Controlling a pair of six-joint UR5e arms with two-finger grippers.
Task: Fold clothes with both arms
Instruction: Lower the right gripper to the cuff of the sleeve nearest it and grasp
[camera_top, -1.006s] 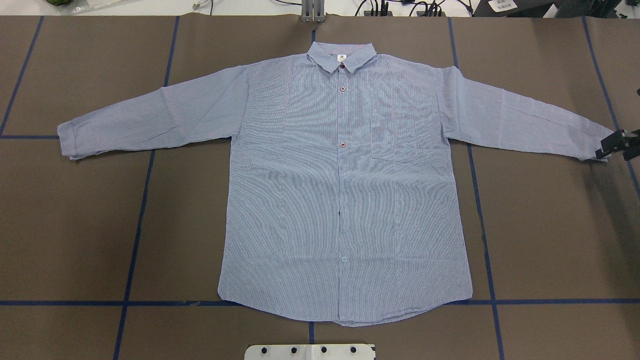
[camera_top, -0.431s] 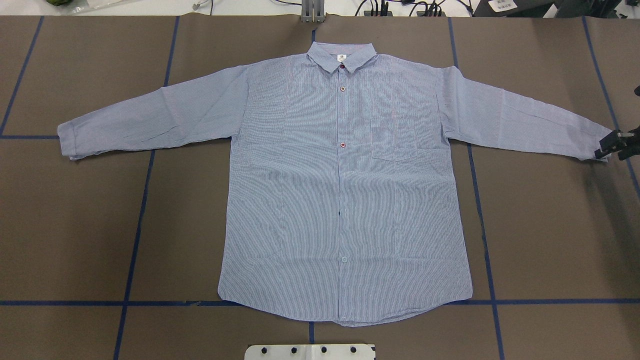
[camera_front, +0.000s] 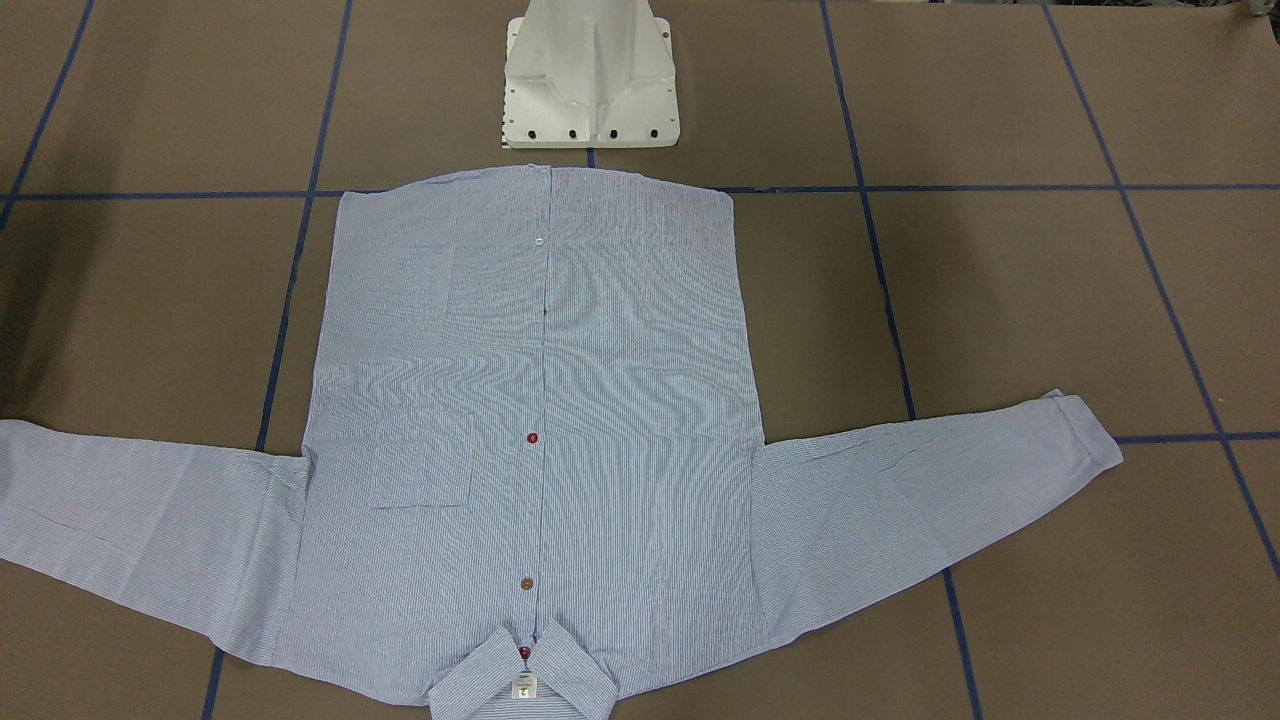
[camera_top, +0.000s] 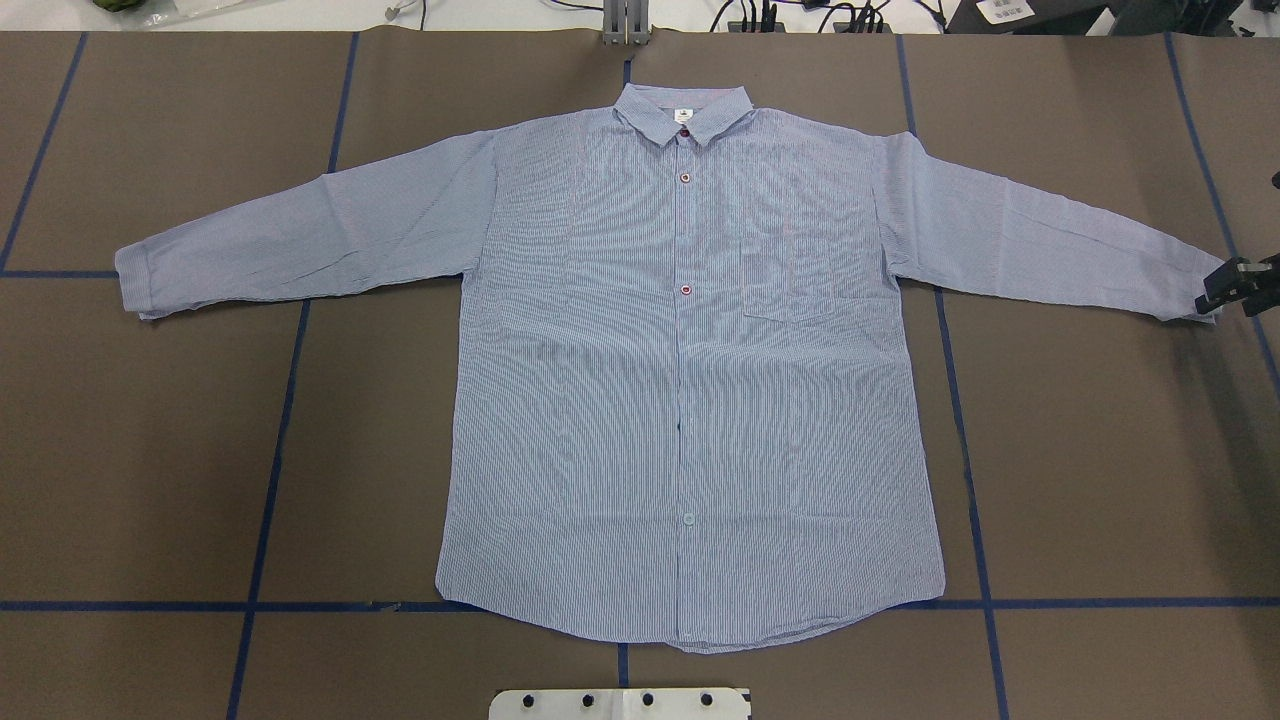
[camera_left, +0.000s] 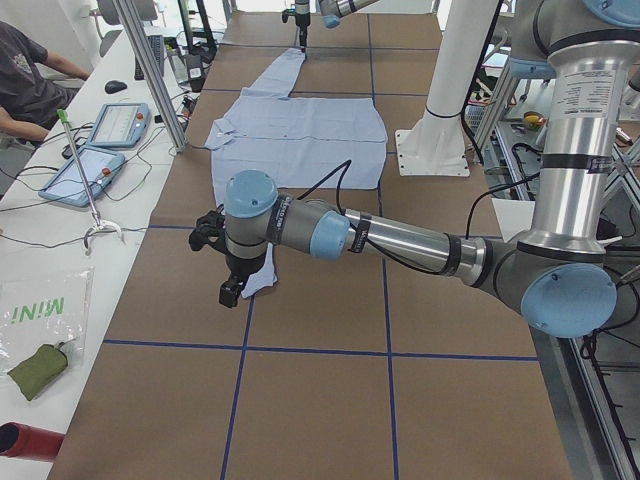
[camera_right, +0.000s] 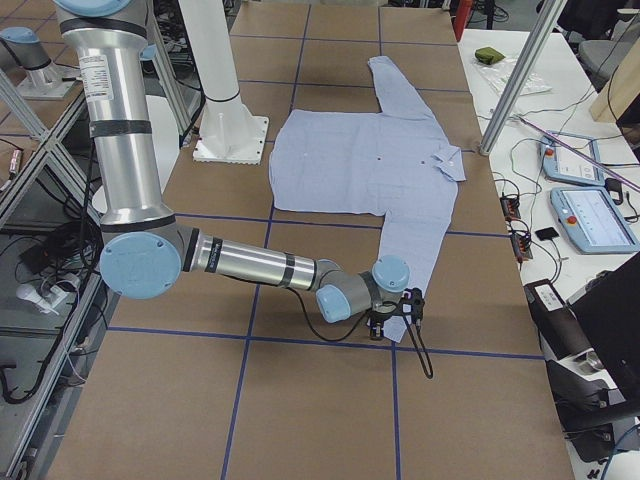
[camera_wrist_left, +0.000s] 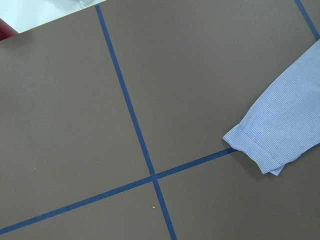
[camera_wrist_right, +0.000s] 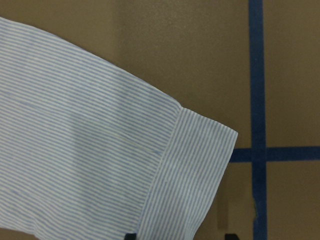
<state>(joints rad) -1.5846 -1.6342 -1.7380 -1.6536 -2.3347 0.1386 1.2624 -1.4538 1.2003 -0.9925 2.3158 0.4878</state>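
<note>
One striped shirt lies flat, front up, on the table, its two sleeves spread wide, the first fold apparently not yet begun. Of two arms, the right arm is poised over one cuff, jaws apart astride it; the left arm hangs by the other cuff, its jaws impossible to judge. Next, probably: clamp each cuff, carry the sleeves inward

Overhead and front-facing cameras look steeply down from opposite sides, sharing the light-blue striped shirt; side cameras look along the brown table; wrist cameras look down on its cuffs.
</note>
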